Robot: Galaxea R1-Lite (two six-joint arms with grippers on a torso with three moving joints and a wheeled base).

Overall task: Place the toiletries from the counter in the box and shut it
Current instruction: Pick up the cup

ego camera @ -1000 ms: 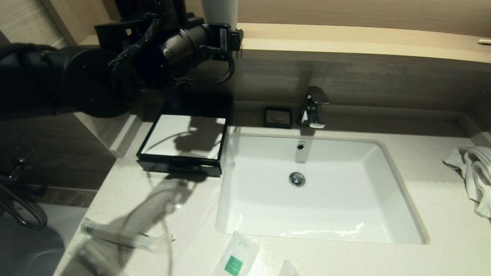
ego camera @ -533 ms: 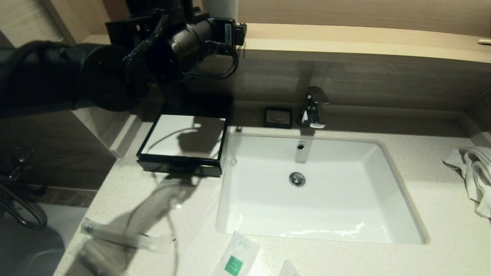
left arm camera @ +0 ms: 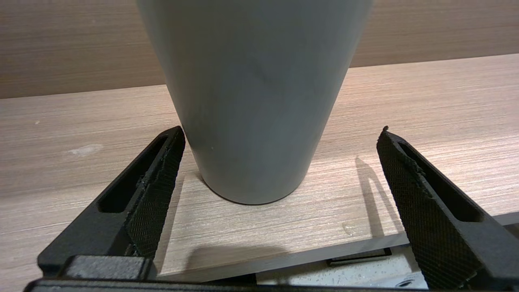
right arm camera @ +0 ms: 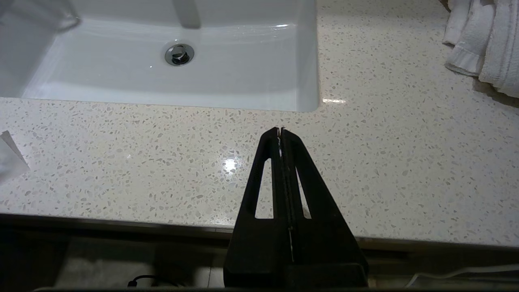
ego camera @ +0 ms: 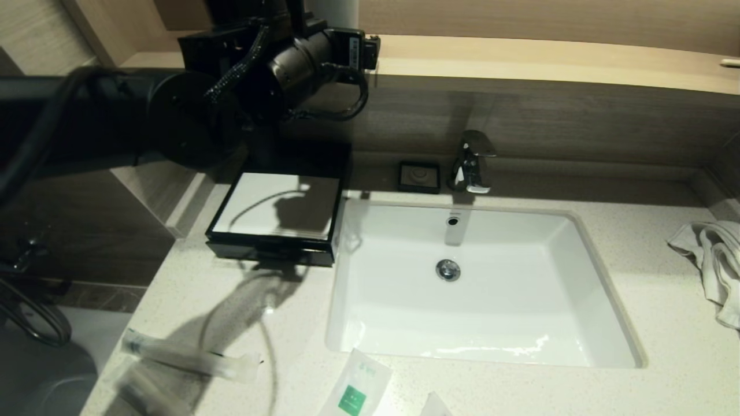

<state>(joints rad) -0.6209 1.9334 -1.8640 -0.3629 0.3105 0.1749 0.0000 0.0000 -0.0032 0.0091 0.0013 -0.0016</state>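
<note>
A black box (ego camera: 272,249) with a white inside stands open on the counter, left of the sink, its dark lid (ego camera: 300,157) upright behind it. A clear-wrapped toothbrush (ego camera: 185,358), a white sachet with a green square (ego camera: 357,388) and another packet corner (ego camera: 433,405) lie near the counter's front edge. My left arm (ego camera: 289,63) reaches over the box to the wooden shelf. In the left wrist view my left gripper (left arm camera: 280,129) is open, its fingers either side of a grey cup (left arm camera: 255,81) and not touching it. My right gripper (right arm camera: 280,130) is shut and empty above the counter's front edge.
A white sink (ego camera: 347,323) fills the middle of the counter, with a chrome faucet (ego camera: 473,162) and a black soap dish (ego camera: 419,176) behind it. A white towel (ego camera: 714,260) lies at the right. The grey cup (ego camera: 331,11) stands on the wooden shelf (ego camera: 520,58).
My left arm has moved slightly right towards the cup on the shelf. Its shadow on the box has shifted with it. Nothing else has moved.
</note>
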